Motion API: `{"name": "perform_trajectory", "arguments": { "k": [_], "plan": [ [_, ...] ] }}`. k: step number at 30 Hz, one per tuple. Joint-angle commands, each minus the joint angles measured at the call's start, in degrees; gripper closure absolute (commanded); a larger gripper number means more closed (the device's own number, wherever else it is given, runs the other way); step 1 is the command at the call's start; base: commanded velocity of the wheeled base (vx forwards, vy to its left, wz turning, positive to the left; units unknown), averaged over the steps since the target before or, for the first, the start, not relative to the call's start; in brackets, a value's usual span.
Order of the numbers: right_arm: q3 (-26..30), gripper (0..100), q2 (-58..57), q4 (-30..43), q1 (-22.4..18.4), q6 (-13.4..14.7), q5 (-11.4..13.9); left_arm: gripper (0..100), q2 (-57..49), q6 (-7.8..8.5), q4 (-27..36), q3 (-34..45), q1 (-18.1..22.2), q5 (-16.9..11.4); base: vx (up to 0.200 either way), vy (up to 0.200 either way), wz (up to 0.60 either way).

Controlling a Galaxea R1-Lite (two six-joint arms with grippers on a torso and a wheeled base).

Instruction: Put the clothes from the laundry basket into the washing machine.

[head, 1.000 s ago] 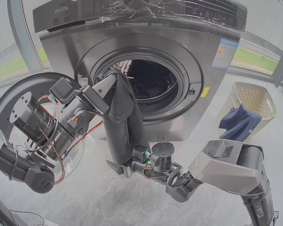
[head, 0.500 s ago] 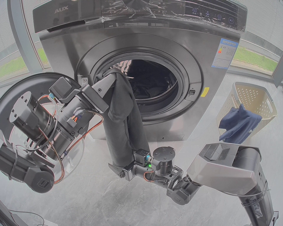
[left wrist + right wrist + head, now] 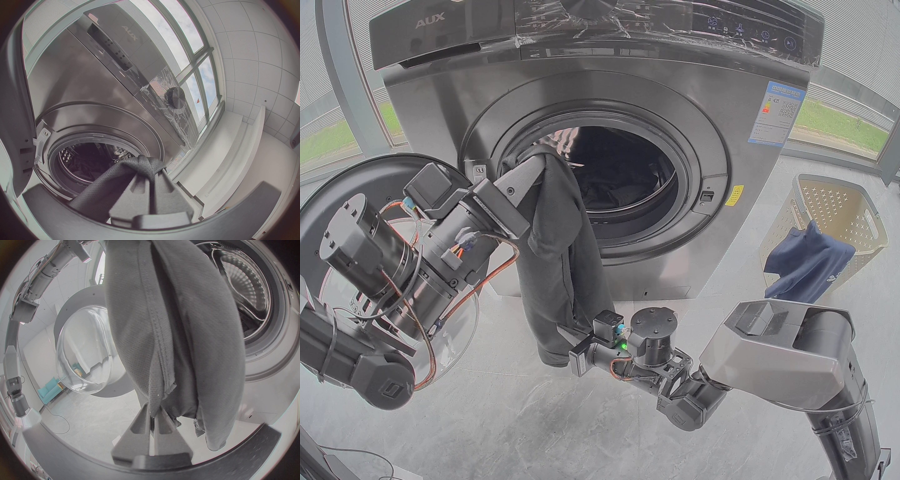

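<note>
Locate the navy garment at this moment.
Head view, robot's right: the navy garment hangs over the near rim of the beige laundry basket, beside the washing machine.

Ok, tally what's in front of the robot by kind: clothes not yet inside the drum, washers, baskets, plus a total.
Clothes outside the drum: 2, grey garment and navy garment
Washing machine: 1
Laundry basket: 1
Total: 4

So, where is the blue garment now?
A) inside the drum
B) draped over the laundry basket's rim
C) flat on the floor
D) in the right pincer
B: the blue garment hangs over the rim of the laundry basket; the left pincer and right pincer grip the grey garment instead.
</note>
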Motion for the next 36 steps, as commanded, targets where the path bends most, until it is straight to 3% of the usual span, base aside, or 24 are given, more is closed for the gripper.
{"name": "perform_trajectory", "arguments": {
  "k": [1, 6, 7, 11, 15, 19, 25, 29, 32, 36],
  "plan": [
    [1.31, 100, -0.89, -0.32, -0.69, -0.01, -0.37, 100, -0.01, -0.03, -0.04, 0.02, 0.01, 0.03, 0.0, 0.0, 0.0],
    [12.03, 100, -9.5, -2.78, -1.66, -0.01, -0.37, 100, 0.17, -0.03, -0.04, -0.07, 1.59, -0.06, 0.0, 0.0, 0.0],
    [17.57, 100, -14.25, -3.75, -1.83, -0.01, -0.37, 100, 0.26, -0.03, -0.04, -0.42, 2.47, 0.03, 0.0, 0.0, 0.0],
    [29.96, 100, -25.06, -4.37, -4.82, -0.45, -1.78, 100, 0.08, -0.12, 0.23, -1.21, 4.75, 0.11, 0.0, 0.0, 0.0],
    [36.64, 100, -36.05, -4.45, -7.98, -0.19, -2.04, 100, -0.53, -0.12, 0.67, -0.77, 5.37, 0.82, 0.0, 0.0, 0.0],
    [38.84, 100, -44.57, -3.22, -11.06, -0.01, -3.1, 100, -1.15, -0.03, 1.02, -0.33, 5.46, 1.08, 0.0, 0.0, 0.0],
    [38.4, 100, -49.41, -3.05, -14.31, 0.17, -3.89, 100, -5.54, 0.06, 4.27, 0.02, 4.84, 4.51, 0.0, 0.0, 0.0],
    [35.32, 100, -50.02, -2.7, -15.45, 0.17, -5.38, 100, -8.97, 0.5, 7.08, 1.78, 4.4, 5.47, 0.0, 0.0, 0.0],
    [33.39, 100, -50.55, -2.87, -15.54, 0.25, -5.56, 100, -11.96, 1.73, 10.51, 3.27, 3.96, 5.39, 0.0, 0.0, 0.0],
    [31.02, 100, -50.55, -2.96, -15.45, 0.25, -7.49, 100, -13.01, 1.9, 10.95, 3.63, 3.87, 5.47, 0.0, 0.0, 0.0]
  ]
}}
